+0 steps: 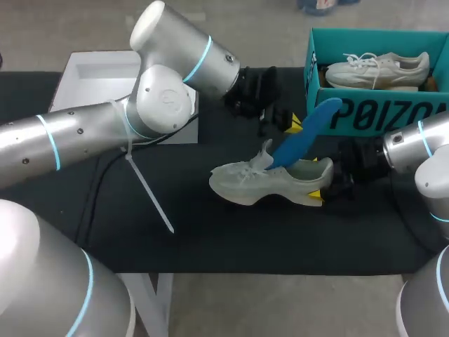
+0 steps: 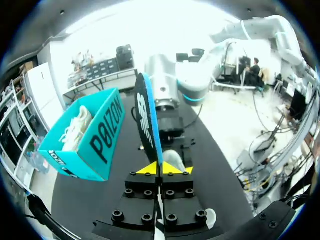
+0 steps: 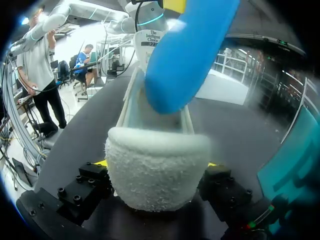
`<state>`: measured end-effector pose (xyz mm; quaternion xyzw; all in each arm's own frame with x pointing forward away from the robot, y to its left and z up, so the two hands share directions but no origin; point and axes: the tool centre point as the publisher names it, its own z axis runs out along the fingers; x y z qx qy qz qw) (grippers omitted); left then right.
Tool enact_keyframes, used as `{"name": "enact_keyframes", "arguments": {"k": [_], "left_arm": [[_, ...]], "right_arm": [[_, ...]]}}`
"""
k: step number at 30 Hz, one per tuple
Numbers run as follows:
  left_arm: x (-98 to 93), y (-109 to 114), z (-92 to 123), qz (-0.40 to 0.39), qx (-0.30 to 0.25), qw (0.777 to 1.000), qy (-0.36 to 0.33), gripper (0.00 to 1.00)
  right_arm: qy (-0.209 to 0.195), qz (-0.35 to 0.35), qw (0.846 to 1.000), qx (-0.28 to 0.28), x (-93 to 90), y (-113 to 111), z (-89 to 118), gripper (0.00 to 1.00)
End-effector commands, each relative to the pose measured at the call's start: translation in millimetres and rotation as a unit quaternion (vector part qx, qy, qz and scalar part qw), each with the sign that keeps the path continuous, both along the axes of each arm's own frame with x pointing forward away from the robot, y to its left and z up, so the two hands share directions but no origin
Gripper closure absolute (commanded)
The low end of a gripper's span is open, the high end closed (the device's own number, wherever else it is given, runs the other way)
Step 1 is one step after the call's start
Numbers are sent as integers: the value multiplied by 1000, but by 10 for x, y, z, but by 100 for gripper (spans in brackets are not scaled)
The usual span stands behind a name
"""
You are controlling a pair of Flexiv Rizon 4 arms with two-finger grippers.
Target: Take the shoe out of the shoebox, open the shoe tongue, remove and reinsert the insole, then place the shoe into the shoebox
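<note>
Clamping blue insole w/ L fingers, R fingers clamped on shoe heel

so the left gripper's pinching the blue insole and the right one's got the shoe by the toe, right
Not quite. The right gripper holds the shoe by its heel, not the toe; the right wrist view shows the padded heel between its fingers. The left gripper does pinch the blue insole.

Bright even light, blown-out background glare
</note>
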<state>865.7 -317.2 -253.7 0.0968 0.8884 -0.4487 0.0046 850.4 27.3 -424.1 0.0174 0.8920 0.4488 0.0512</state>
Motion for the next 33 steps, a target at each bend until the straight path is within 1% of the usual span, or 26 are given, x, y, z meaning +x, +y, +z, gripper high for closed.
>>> {"name": "enact_keyframes", "arguments": {"k": [1,4,5,26,27,28,29,33], "left_arm": [[-31,1,217,-25,-45,999,-7,100],[-142,-26,520,-61,-49,996,-42,100],[-180,-23,604,-69,-42,995,-56,100],[-180,-23,604,-69,-42,995,-56,100],[-242,-30,633,-56,-57,996,-40,100],[-319,-39,659,-40,-76,996,-7,100],[-405,-60,696,-37,-97,995,8,100],[-705,-92,864,-8,-132,989,71,100]], "right_arm": [[0,0,1000,-1,-5,28,-111,100],[0,0,1000,-1,-5,28,-111,100],[0,0,1000,-1,-5,28,-111,100],[0,0,1000,-1,-5,28,-111,100],[0,0,1000,-1,-5,28,-111,100],[0,0,1000,-1,-5,28,-111,100],[0,0,1000,-1,-5,28,-111,100],[0,0,1000,-1,-5,28,-111,100]]}}
